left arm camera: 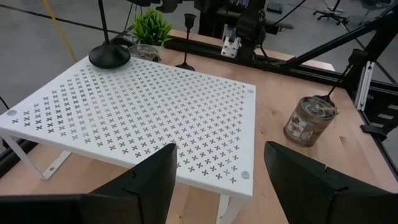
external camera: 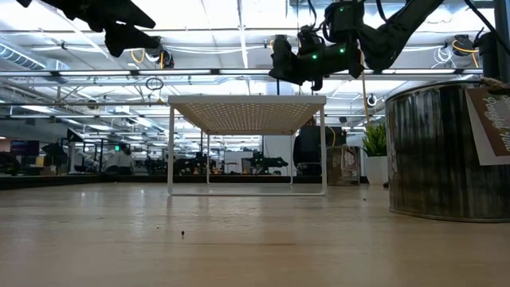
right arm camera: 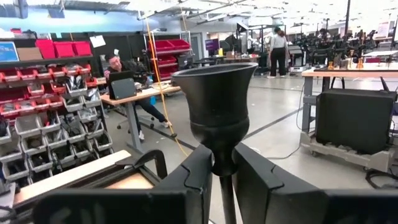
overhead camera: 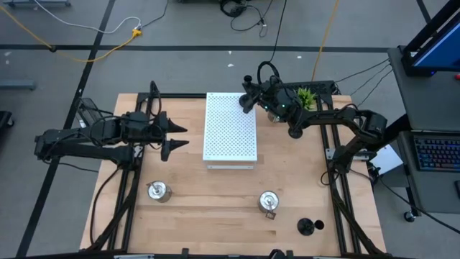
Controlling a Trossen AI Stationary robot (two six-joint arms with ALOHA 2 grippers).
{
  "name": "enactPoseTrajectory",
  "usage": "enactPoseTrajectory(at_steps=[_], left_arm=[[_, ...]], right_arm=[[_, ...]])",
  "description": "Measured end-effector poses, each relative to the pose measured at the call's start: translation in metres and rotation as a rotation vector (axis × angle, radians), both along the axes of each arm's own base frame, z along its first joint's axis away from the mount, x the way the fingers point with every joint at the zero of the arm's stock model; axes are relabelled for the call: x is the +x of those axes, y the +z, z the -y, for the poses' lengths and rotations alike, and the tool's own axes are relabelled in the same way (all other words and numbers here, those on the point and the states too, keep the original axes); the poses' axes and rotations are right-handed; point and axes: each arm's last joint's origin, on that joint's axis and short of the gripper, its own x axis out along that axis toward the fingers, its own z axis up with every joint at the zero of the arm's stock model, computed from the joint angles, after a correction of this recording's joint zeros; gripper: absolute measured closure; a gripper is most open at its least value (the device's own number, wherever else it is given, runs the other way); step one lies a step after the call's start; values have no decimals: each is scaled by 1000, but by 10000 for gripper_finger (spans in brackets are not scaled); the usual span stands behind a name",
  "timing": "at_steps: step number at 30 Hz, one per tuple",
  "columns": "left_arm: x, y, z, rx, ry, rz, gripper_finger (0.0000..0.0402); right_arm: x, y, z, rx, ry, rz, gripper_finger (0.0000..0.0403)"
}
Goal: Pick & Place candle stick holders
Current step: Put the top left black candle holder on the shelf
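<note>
the right pincer (right arm camera: pixel 217 171) is clamped on a black candle stick holder (right arm camera: pixel 214 112), standing on the white board's (overhead camera: pixel 230 129) far corner. next, i judge, a release. left pincer (overhead camera: pixel 172 137) waits agape beside the board.

Left arm reaches in from the left side, roughly level, its claw (overhead camera: pixel 180 137) raised above the tabletop with both fingers (left arm camera: pixel 140 186) spread wide apart and nothing between them. Right arm stretches in from the right, elbow bent, wrist up high at the far middle; its claw (right arm camera: pixel 221 171) has fingers closed tight on a black candle stick holder (right arm camera: pixel 215 109) stem.
</note>
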Motion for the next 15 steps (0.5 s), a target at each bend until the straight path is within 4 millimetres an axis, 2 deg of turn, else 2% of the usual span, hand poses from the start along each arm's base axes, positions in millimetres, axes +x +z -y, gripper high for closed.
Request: enactPoseTrajectory(at_steps=[15], left_arm=[[0, 0, 0, 2, -2, -1, 153]], right_arm=[[0, -1, 0, 38, 6, 13, 350]])
